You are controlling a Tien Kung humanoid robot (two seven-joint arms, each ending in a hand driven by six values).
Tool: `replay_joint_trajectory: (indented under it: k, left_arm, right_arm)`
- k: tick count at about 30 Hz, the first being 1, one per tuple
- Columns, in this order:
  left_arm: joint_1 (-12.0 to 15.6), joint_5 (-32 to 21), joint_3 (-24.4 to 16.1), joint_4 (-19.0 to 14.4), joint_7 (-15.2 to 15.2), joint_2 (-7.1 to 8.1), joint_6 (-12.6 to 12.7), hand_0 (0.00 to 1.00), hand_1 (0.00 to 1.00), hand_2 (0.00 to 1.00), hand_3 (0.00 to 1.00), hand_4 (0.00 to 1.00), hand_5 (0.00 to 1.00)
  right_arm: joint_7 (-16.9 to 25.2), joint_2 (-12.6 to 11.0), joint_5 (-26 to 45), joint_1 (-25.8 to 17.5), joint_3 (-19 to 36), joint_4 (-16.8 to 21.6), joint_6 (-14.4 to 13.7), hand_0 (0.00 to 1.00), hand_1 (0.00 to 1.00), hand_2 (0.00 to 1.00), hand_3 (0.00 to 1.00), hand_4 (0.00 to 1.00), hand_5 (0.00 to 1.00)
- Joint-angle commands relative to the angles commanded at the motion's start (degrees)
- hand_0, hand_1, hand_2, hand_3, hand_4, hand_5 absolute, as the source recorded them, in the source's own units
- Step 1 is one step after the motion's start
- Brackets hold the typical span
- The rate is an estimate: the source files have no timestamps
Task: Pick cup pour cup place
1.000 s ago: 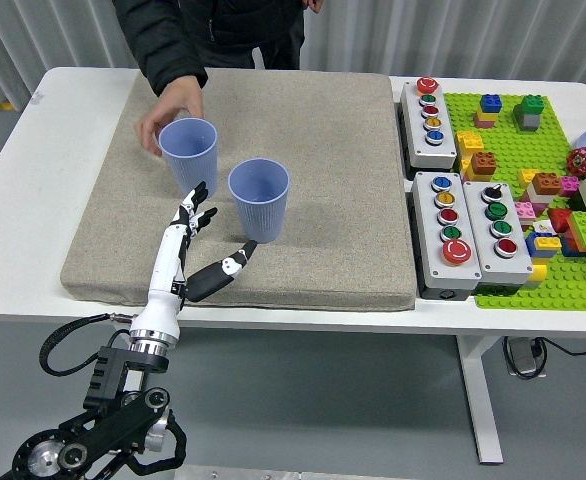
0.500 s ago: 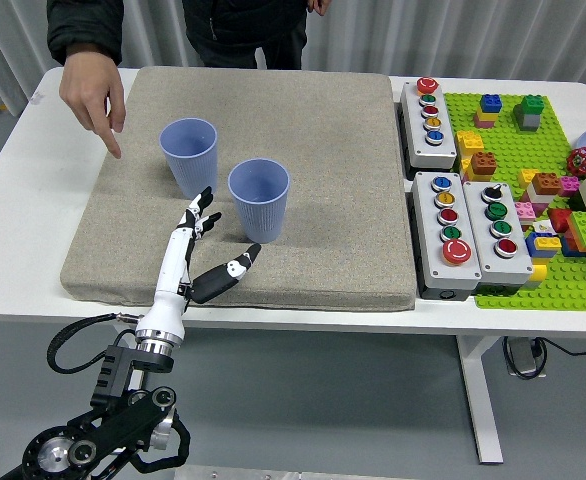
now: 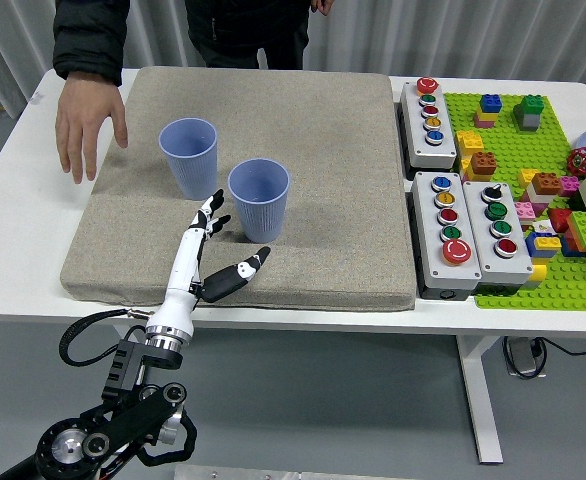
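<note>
Two blue ribbed cups stand upright on the grey mat [image 3: 303,150] that covers most of the desk [image 3: 23,190], and both look empty from above. The near cup [image 3: 258,200] sits just right of and nearer than the far cup [image 3: 189,157], close together but apart, probably so one can be lifted and tipped over the other without a long reach. The left robot hand [image 3: 218,245] comes in from the lower left with fingers spread and thumb swung out to the right, holding nothing. Its fingertips are just beside the near cup's left wall, the thumb near the cup's base, so the cup lies in the open span, seemingly lined up for a side grasp. A person's hand [image 3: 88,125] hangs open at the mat's far left edge, clear of both cups.
</note>
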Motion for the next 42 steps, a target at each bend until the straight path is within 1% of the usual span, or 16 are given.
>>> replay_joint_trajectory:
  k: [8,16,17,24,31,42]
  left_arm:
    - [-1.7,0.43,0.2,1.47,0.52,-0.87,0.0,0.845,0.866,0.998,0.998,0.861,0.232]
    - [-2.6,0.63,0.05,2.98,0.7,-1.51,0.0,0.844,0.866,0.998,0.998,0.86,0.229]
    - [-2.86,0.61,0.06,3.42,0.68,-1.66,0.0,0.845,0.866,0.998,0.998,0.846,0.202]
    - [-4.16,0.7,0.26,5.66,0.7,-2.43,0.0,0.845,0.866,0.998,0.998,0.846,0.202]
    - [-5.15,0.53,0.38,7.6,0.85,-2.85,0.0,0.844,0.864,0.998,0.998,0.845,0.201]
    - [-7.95,0.77,0.38,9.52,1.08,-3.85,0.0,0.843,0.864,0.998,0.998,0.845,0.203]
  right_arm:
    - [0.0,0.11,0.35,0.02,-0.07,0.03,-0.13,0.675,0.616,0.569,0.575,0.002,0.236]
    - [0.01,0.07,0.09,0.08,0.02,0.01,-0.04,0.675,0.616,0.569,0.575,0.002,0.234]
    - [-0.03,0.08,0.03,0.07,0.06,0.02,-0.04,0.675,0.616,0.569,0.575,0.002,0.233]
    - [-0.12,0.12,-0.28,-0.12,0.17,0.03,0.09,0.675,0.616,0.569,0.575,0.002,0.232]
    - [-0.15,0.16,-0.25,-0.16,0.11,0.03,0.12,0.675,0.616,0.569,0.575,0.002,0.233]
    - [-0.12,0.1,-0.07,0.3,0.04,0.0,0.14,0.675,0.616,0.569,0.575,0.002,0.233]
